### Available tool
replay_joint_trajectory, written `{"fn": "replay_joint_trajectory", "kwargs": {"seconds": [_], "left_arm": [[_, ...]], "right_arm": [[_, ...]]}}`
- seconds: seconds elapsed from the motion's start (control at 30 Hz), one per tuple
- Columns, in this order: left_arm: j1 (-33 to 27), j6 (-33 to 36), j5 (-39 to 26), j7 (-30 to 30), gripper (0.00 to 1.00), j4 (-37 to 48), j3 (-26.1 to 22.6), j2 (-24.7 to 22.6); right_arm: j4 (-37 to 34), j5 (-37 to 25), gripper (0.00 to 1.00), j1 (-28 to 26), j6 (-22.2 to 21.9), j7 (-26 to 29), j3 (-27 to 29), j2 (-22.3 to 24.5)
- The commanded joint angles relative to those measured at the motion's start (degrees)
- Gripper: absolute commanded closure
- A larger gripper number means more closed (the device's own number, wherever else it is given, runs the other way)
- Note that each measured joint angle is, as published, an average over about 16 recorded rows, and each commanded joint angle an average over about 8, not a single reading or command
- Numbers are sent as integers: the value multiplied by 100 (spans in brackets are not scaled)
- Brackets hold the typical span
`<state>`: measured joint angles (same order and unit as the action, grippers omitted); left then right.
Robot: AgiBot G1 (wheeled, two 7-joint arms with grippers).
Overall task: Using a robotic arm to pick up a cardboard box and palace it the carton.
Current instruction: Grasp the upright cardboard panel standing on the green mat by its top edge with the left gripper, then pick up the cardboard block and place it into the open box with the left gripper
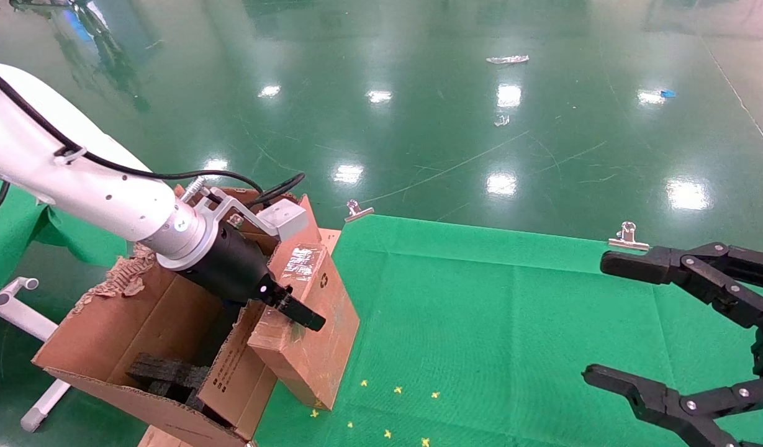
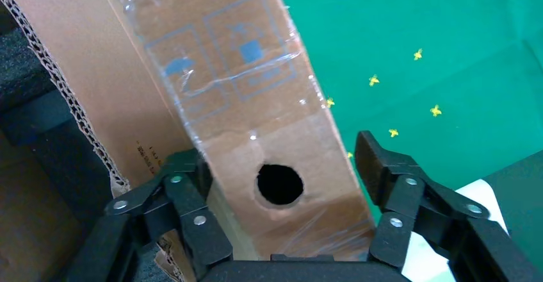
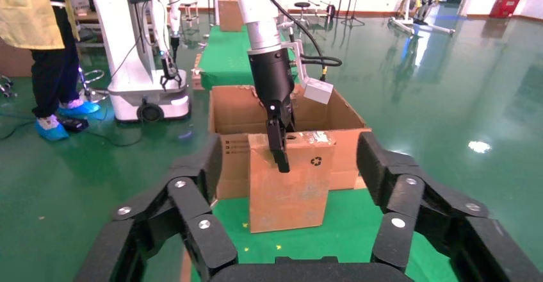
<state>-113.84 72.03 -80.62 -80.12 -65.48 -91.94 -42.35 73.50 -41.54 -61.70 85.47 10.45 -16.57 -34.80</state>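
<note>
The cardboard box (image 1: 310,323), small, brown and taped with a black recycling mark, stands on end on the green cloth and leans against the carton (image 1: 139,323). It also shows in the right wrist view (image 3: 291,182). My left gripper (image 1: 294,310), on the white-sleeved robotic arm (image 1: 77,180), straddles the box's top end (image 2: 282,186), which has a round hole. Its fingers (image 2: 378,166) are spread on either side of the box, with a strip of green showing beside one. The carton is open, with black foam (image 1: 164,372) inside. My right gripper (image 1: 611,316) is open and empty at the right.
A green cloth (image 1: 511,310) covers the table, held by metal clips (image 1: 626,236) at its far edge. Small yellow marks (image 1: 397,390) lie near the box's foot. A white frame (image 1: 21,310) stands left of the carton. A person and another robot (image 3: 144,51) stand beyond.
</note>
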Motion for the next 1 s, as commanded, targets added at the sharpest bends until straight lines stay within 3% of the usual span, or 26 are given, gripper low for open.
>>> {"fn": "replay_joint_trajectory", "kwargs": {"seconds": [0.03, 0.53, 1.0], "left_arm": [[19, -18, 23, 31, 100, -1, 8, 8], [-69, -63, 375, 612, 100, -47, 245, 143], [-1165, 3, 1210, 2831, 100, 89, 1363, 1271]], "right_arm": [[0, 1, 100, 0, 0, 0, -1, 0], [0, 4, 100, -1, -3, -3, -6, 3], [0, 8, 100, -2, -5, -6, -11, 5]]}}
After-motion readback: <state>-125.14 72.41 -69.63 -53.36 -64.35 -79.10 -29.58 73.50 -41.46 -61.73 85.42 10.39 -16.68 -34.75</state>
